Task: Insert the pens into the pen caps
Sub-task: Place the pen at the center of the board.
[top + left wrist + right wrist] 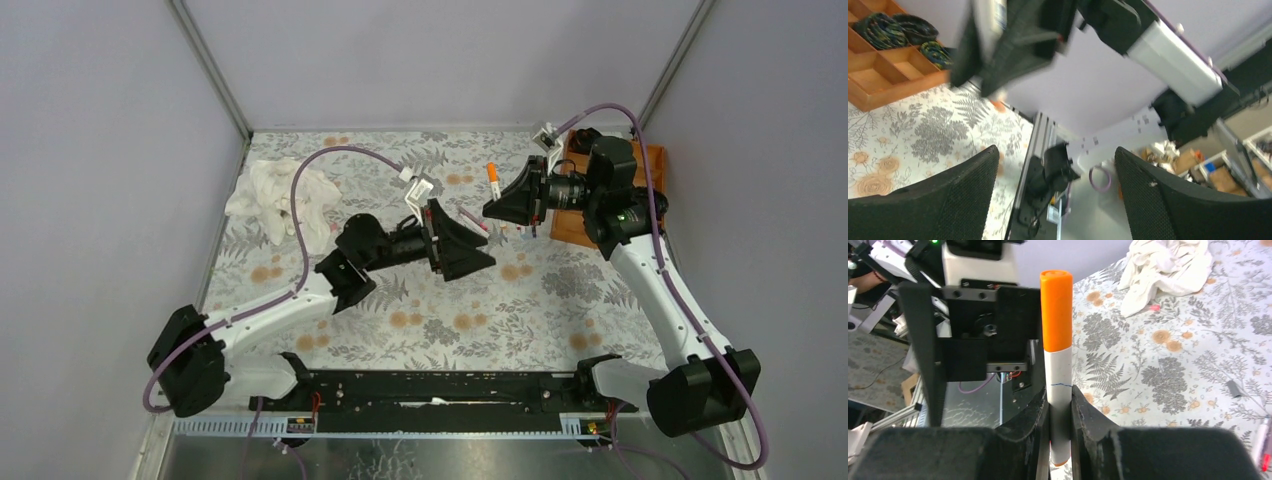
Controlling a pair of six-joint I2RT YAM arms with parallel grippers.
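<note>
Currently right gripper (1060, 402) pinches white pen (1058, 375) low on barrel, orange cap (1056, 310) on free end; left gripper (1055, 165) spread, empty, a gap away on near side of right gripper's fingertips.

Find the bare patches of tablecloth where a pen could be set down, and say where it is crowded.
Free: the near tablecloth, from the black base rail to the middle; the far strip between white cloth and wooden tray. Crowded: that middle, where the open left gripper faces the right gripper clamping the orange-capped pen, a pink pen between them.
</note>
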